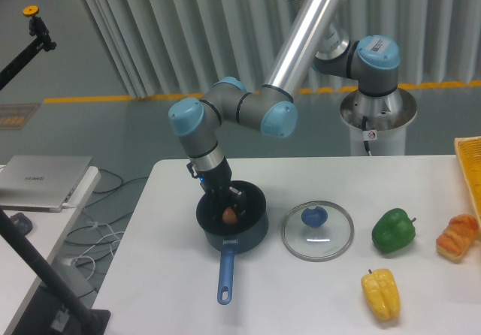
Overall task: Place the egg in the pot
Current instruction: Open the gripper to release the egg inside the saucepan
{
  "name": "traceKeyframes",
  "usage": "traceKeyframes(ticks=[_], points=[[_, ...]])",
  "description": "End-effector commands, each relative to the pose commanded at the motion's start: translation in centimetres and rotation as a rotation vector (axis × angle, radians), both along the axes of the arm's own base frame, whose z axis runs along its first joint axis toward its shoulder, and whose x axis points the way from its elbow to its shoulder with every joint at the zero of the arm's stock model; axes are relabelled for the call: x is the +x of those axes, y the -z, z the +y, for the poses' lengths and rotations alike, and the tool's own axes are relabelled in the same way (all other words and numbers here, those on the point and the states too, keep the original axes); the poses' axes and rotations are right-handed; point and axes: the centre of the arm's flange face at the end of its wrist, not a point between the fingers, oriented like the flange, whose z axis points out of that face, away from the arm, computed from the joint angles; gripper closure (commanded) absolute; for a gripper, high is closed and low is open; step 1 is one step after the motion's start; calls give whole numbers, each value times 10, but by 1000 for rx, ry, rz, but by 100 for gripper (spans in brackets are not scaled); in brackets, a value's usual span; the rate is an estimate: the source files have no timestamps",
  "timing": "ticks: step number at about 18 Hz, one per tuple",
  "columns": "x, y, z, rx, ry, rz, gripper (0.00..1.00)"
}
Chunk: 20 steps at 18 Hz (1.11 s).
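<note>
Table [301,297]: white top filling the lower right of the frame, carrying the pot, lid and food items.
Arm [301,34]: silver tube with light-blue joints, coming from the base at upper right and bending down toward the frame's centre-left, wrist over the pot.
Laptop [41,181]: closed, grey, on a side surface at the left edge.
Pot [255,226]: dark navy, round, black inside, near the table's left part just left of centre frame — its blue handle points toward the bottom edge.
Lid [318,231]: clear glass with a blue knob, flat on the table just right of the pot, not touching it.
Green pepper [394,230]: right of the lid, well apart from the pot.
Yellow pepper [381,294]: lower right, below the green one.
Bread [457,237]: orange-tan ridged piece at the right edge.
Gripper [228,209]: dark, reaching down inside the pot's rim — the fingers sit at the egg, but whether they clasp it or have let go cannot be told.
Egg [229,215]: small, brownish-orange, inside the pot, at the gripper's tip.
</note>
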Motion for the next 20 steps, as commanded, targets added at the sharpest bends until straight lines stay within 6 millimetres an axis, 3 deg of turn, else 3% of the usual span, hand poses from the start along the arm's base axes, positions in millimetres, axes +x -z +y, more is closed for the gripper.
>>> traceKeyframes(ticks=[20], points=[[-2, 17, 4, -23, -2, 2, 58]])
